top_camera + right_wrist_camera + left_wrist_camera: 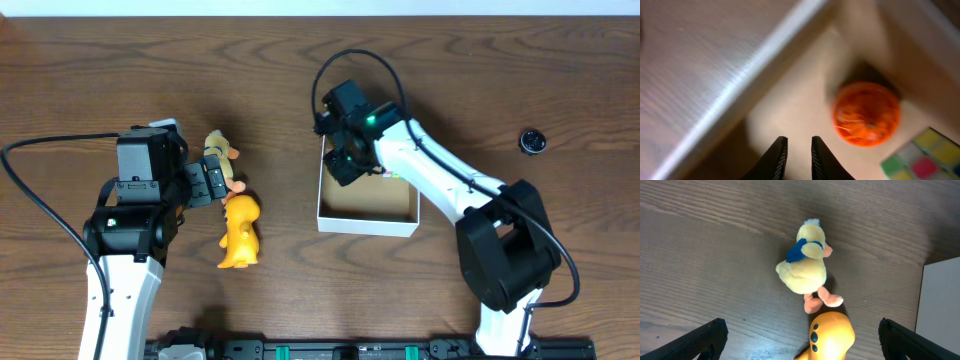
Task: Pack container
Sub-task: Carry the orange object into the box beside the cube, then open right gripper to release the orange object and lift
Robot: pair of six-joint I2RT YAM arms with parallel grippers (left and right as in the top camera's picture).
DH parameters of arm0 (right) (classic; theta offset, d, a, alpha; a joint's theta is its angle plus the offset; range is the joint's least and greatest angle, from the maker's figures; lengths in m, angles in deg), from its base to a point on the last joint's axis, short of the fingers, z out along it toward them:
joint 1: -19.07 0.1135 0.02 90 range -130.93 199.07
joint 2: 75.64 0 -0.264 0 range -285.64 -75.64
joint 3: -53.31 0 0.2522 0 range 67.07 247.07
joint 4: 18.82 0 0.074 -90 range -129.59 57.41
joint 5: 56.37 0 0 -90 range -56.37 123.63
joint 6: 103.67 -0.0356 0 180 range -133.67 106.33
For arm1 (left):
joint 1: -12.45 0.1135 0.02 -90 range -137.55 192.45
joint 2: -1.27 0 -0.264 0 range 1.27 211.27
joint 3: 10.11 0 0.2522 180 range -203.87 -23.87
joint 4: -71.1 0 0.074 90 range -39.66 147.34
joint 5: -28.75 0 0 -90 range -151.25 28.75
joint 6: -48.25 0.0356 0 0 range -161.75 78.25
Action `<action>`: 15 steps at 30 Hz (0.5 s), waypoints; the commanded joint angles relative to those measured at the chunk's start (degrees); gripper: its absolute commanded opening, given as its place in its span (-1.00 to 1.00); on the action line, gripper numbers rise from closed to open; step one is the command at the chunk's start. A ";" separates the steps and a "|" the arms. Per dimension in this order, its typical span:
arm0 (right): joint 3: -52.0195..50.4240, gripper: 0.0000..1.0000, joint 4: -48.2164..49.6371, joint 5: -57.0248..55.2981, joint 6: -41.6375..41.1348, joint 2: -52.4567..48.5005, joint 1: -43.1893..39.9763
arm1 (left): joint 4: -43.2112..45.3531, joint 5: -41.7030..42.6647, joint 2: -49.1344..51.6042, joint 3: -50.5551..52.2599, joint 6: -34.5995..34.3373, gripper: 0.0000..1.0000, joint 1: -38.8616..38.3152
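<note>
Two black fingers of the right gripper stand at the bottom of the right wrist view. They are pinched almost together, with only a thin slit between them, and they hold nothing. They hang over the square, shallow box with thin white walls and a brown cardboard floor, near one of its corners. Inside this container lies a round orange ball, and just beside it is a little cube with green, yellow and pink squares. This view is blurry, so small marks cannot be read.

From above, the container sits on the dark brown wooden table, a bit right of the middle.

On the left side, the left gripper is spread wide and holds nothing. Between its fingers in the left wrist view lie a soft pale yellow duck with a blue scarf and pink feet and a shiny orange-yellow plastic toy. The duck's feet touch the plastic toy. Both toys lie on the table, outside the container.

A small black round thing lies far to the right.
</note>
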 commanded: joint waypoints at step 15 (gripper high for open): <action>0.09 -0.45 4.52 -2.82 -2.93 -4.68 -0.13 | -0.83 -0.07 -0.20 -1.05 -0.26 0.96 0.20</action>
